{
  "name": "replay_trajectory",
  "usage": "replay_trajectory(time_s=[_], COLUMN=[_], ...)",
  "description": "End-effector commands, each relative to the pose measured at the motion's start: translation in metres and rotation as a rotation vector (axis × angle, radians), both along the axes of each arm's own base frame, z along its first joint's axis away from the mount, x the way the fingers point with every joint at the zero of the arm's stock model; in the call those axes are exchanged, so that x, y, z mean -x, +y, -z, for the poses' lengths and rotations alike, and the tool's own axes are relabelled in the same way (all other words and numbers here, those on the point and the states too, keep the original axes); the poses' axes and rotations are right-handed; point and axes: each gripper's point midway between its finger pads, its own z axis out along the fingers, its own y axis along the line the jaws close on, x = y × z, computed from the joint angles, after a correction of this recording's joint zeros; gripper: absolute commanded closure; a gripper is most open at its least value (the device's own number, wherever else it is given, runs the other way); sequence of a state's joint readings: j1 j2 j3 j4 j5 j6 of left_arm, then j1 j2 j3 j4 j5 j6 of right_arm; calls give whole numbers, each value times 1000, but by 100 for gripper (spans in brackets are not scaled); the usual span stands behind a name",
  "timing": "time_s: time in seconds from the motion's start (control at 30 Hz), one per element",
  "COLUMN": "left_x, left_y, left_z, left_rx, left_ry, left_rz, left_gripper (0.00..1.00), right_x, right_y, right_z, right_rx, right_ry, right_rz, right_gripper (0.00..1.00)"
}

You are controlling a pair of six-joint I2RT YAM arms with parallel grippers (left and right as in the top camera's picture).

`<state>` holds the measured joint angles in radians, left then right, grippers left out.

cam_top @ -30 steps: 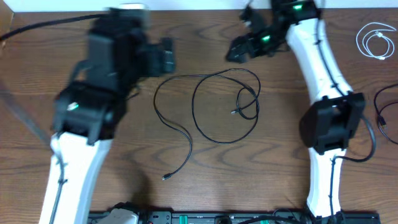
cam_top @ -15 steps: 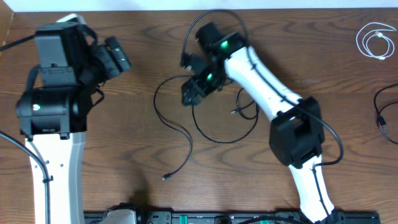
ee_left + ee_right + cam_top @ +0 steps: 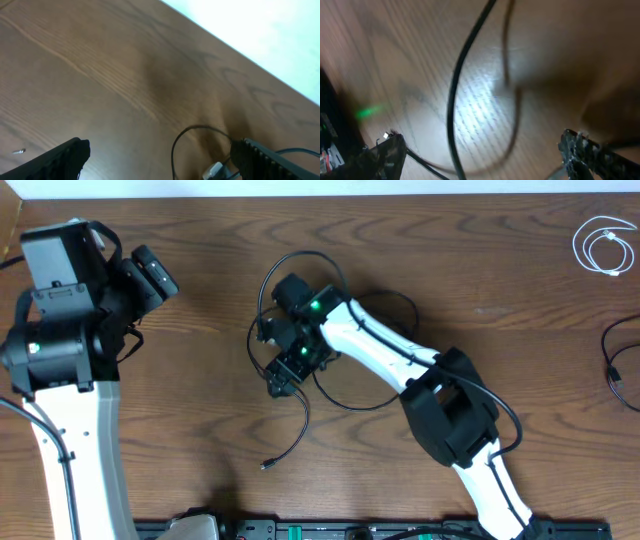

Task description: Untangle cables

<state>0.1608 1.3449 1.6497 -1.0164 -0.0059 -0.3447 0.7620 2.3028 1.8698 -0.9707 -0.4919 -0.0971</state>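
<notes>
Now right gripper [image 3: 276, 383] has swung over black cable [image 3: 305, 420]

Looped cable [image 3: 304, 423] in middle of the table [image 3: 200, 430], right gripper [image 3: 279, 379] over its left side, left gripper [image 3: 152, 275] far to the left, coiled cable [image 3: 603, 248] in far right corner, third cable [image 3: 614, 366] before it at right edge

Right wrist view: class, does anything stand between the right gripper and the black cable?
Nothing visible does. The right gripper's open jaws straddle the black cable, with only bare table beneath.
</notes>
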Motion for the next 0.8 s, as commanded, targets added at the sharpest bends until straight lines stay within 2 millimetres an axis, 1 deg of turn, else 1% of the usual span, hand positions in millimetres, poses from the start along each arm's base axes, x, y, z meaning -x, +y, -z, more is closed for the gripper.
replay_trajectory(time_s=[0.0,0.1,0.17,0.27,0.33,0.4,0.47,0.5,0.57,0.6,0.63,0.7,0.77], left_x=[-2,-3,-3,-3,-3,-3,-3,-3,-3,-3,-3,-3,-3], left_y=[2,2,2,2,2,2,2,2,2,2,2,2,2], left_z=[5,6,6,6,6,6,6,6,6,6,6,6,6], left_rx=[10,10,11,11,10,10,10,10,11,11,11,11,11], left_ry=[16,20,20,20,21,21,21,21,22,21,21,21,21], left_rz=[-15,-15,-15,-15,-15,-15,-15,-15,-15,-15,-15,-15,-15], left_gripper=[4,4,4,4,4,4,4,4,4,3,4,4,4], right_x=[9,11,13,19,24,25,22,20,16,14,12,6,-3], right_y=[2,2,3,5,7,6,5,5,4,3,2,1,-2], right_z=[-2,0,0,10,21,25,25,24,23,23,21,15,5], right_rx=[6,17,19,33,50,57,57,56,53,50,49,37,23], right_ry=[0,2,5,17,34,41,44,45,47,49,51,50,37], right_rz=[-1,5,3,-9,-20,-20,-5,7,23,32,44,59,78], right_gripper=[9,16,19,23,26,30,48,61,83,92,99,99,99])
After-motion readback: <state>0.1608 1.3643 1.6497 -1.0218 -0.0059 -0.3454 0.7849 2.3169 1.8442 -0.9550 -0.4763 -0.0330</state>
